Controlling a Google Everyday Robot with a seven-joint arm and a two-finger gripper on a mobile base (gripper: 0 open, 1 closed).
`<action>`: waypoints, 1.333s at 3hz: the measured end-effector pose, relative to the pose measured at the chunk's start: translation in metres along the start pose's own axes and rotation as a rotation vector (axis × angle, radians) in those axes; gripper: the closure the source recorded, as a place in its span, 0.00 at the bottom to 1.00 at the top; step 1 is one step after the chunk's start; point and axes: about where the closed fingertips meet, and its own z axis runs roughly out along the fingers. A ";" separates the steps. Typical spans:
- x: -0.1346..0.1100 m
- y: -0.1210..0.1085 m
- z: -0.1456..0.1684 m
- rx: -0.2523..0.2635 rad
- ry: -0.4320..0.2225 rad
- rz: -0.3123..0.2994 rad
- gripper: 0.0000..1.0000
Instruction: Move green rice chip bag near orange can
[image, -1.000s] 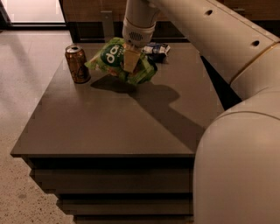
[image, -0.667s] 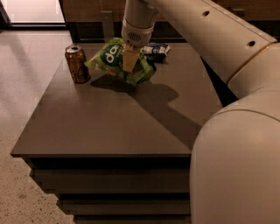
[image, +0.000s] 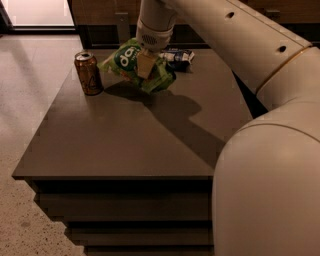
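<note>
The green rice chip bag (image: 125, 61) is a crinkly lime-green pouch with a dark round logo. It hangs at the far side of the table, a little above the top, and casts a shadow below. My gripper (image: 145, 66) comes down from above and is shut on the bag's middle, one tan finger (image: 145, 65) showing in front. The orange can (image: 88, 73) stands upright on the table just left of the bag, a small gap apart.
A small dark blue and white bag (image: 178, 56) lies behind the green bag to the right. The grey-brown table (image: 125, 145) has stepped edges below its front. My white arm (image: 260, 150) fills the right side. A pale floor lies left.
The gripper has carried the green bag a little left, toward the can. The can and the blue bag have not moved.
</note>
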 end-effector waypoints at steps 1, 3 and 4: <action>-0.007 -0.008 0.002 0.017 -0.002 0.042 1.00; -0.018 -0.017 0.016 0.021 0.002 0.092 1.00; -0.022 -0.021 0.022 0.018 -0.002 0.114 1.00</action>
